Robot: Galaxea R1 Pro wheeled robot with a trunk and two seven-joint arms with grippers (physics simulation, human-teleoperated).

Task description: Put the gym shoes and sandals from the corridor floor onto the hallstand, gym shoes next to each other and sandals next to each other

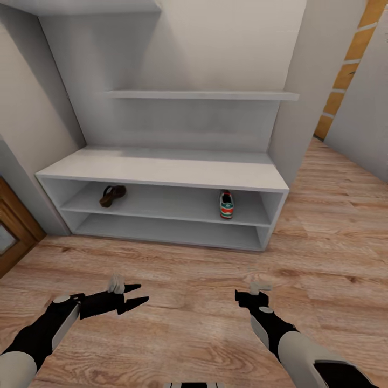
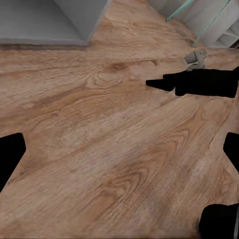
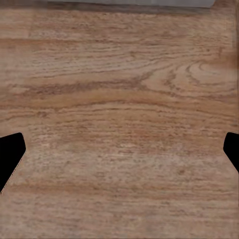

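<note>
A pale-grey rack (image 1: 161,168) stood against the far wall, with two open shelves under a flat top and a tall back panel. On its upper shelf, one brown sandal (image 1: 112,195) lay toward the left end and one white gym shoe (image 1: 226,205), green-striped with red accents, sat toward the right end, the two well apart. The lower shelf looked bare. Nearer, a wood-plank floor (image 1: 194,280) stretched out with no other shoe on the part that showed. The left gripper (image 1: 137,296) hovered low over the planks at near left, its dark fingers spread apart and holding nothing. The right gripper (image 1: 240,296) hung at near right; from the head view its state was hard to read, but its wrist camera showed the two fingertips wide apart at the edges over bare floor, so it too was released and empty. By my judgement the job stood about half done: one sandal and one gym shoe were up on the rack, while their two mates remained to be found, lifted and set beside them.
</note>
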